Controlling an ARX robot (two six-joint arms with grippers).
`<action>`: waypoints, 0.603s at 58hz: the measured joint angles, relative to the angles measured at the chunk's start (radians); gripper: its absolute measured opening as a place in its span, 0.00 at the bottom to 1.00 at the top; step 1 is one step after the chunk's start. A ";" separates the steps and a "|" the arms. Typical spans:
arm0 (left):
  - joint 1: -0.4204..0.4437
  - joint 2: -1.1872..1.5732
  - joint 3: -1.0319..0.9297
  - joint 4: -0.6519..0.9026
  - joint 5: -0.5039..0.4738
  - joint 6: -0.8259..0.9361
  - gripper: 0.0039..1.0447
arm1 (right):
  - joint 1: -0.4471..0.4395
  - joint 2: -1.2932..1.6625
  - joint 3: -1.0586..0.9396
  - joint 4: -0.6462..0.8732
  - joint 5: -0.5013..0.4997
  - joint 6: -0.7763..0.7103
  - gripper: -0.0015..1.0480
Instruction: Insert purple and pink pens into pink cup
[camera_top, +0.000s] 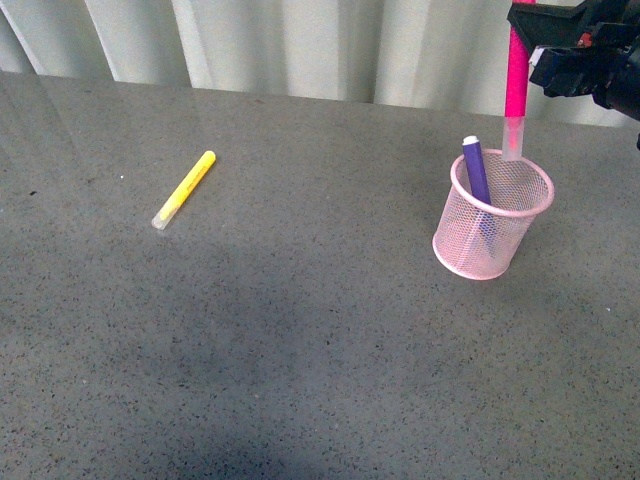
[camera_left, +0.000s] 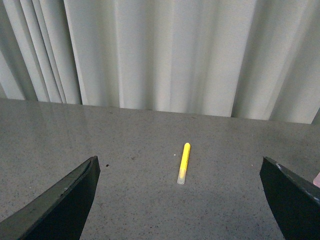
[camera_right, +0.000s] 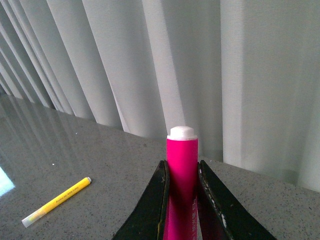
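The pink cup (camera_top: 492, 215) stands on the grey table at the right. Inside it leans the purple pen (camera_top: 476, 170), its top sticking out above the rim. The pink pen (camera_top: 516, 80) hangs upright, clear cap down, its lower end just at the cup's far rim. My right gripper (camera_top: 522, 20) at the top right is shut on the pen's upper part. The right wrist view shows the two black fingers (camera_right: 156, 200) pressed against the magenta barrel (camera_right: 182, 170). My left gripper (camera_left: 180, 200) is open above bare table, with nothing between its fingers.
A yellow pen (camera_top: 184, 189) lies flat on the table at the left, far from the cup; the left wrist view has the yellow pen (camera_left: 183, 162) ahead of the open fingers. White curtains close off the table's far edge.
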 joint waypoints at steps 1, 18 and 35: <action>0.000 0.000 0.000 0.000 0.000 0.000 0.94 | 0.000 0.000 -0.002 0.000 0.000 0.000 0.11; 0.000 0.000 0.000 0.000 0.000 0.000 0.94 | -0.005 0.000 -0.025 0.000 0.000 -0.002 0.11; 0.000 0.000 0.000 0.000 0.000 0.000 0.94 | -0.010 0.000 -0.043 0.000 0.000 -0.005 0.34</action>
